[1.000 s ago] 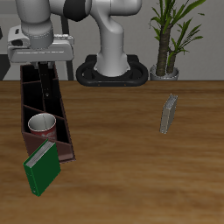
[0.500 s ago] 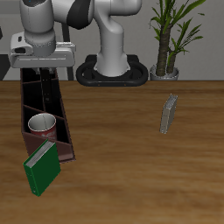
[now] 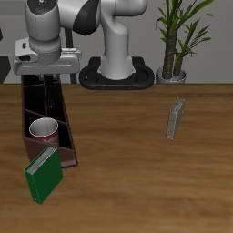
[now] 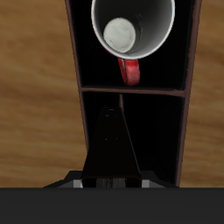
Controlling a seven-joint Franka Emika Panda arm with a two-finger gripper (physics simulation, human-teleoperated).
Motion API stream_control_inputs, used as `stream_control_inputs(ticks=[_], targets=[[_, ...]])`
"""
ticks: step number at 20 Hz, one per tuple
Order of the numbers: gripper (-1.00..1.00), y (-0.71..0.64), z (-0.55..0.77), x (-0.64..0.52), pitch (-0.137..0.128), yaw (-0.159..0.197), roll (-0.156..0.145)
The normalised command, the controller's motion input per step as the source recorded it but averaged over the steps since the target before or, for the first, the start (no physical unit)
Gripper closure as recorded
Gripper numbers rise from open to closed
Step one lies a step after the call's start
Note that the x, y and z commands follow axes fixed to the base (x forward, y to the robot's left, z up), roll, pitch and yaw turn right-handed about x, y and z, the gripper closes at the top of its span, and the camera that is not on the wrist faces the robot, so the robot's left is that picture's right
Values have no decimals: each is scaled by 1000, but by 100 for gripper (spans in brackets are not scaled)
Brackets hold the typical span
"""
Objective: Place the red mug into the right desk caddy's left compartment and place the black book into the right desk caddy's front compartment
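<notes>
No text, label, brand, number or sign can be read in either view. The green book [image 3: 43,174] and the thin grey book [image 3: 175,118] show plain surfaces with no lettering; the red mug [image 4: 133,31] below the jaws has white marks too blurred to read. The right desk caddy [image 3: 68,136] and the bench [image 3: 146,173] carry no markings either.
</notes>
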Motion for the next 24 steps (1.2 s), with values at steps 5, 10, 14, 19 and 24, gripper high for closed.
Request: stream_control_inputs(ticks=[5, 10, 14, 19, 24], targets=[[100, -28, -27, 34, 11, 2, -13], [100, 47, 11, 25, -6, 21, -2], [100, 56, -5, 31, 8, -7, 10], [100, 128, -87, -23, 20, 4, 21], [100, 329, -23, -145, -14, 60, 63]])
